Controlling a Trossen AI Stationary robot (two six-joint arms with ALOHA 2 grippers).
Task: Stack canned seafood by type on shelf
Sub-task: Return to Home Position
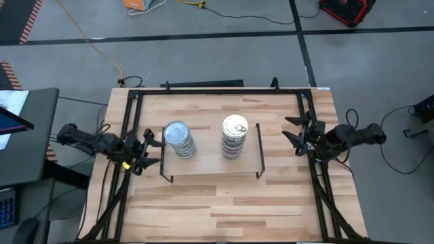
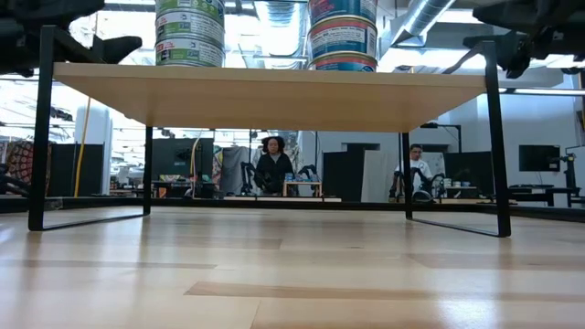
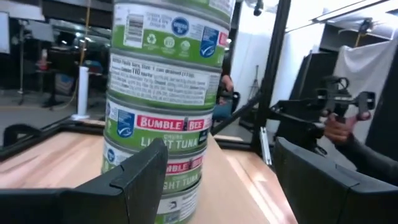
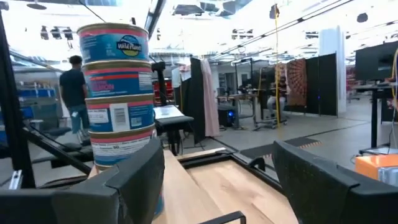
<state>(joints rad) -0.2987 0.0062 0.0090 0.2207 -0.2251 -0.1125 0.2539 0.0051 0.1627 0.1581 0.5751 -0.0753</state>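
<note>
Two stacks of canned seafood stand on the shelf (image 1: 210, 165), a low rack with a light wooden top and black wire legs in the middle of the table. The left stack (image 1: 179, 139) has a blue-grey lid and green tuna labels (image 3: 163, 106). The right stack (image 1: 234, 136) has a shiny pull-tab lid and blue and red labels (image 4: 118, 99). My left gripper (image 1: 154, 148) is open just left of the shelf, facing the tuna stack. My right gripper (image 1: 290, 130) is open to the right of the shelf, apart from it.
A black metal frame (image 1: 217, 90) runs along the table's far edge and down both sides under the arms. Bare wooden tabletop (image 1: 224, 210) lies between the shelf and the near edge. People (image 2: 273, 169) sit in the room beyond the table.
</note>
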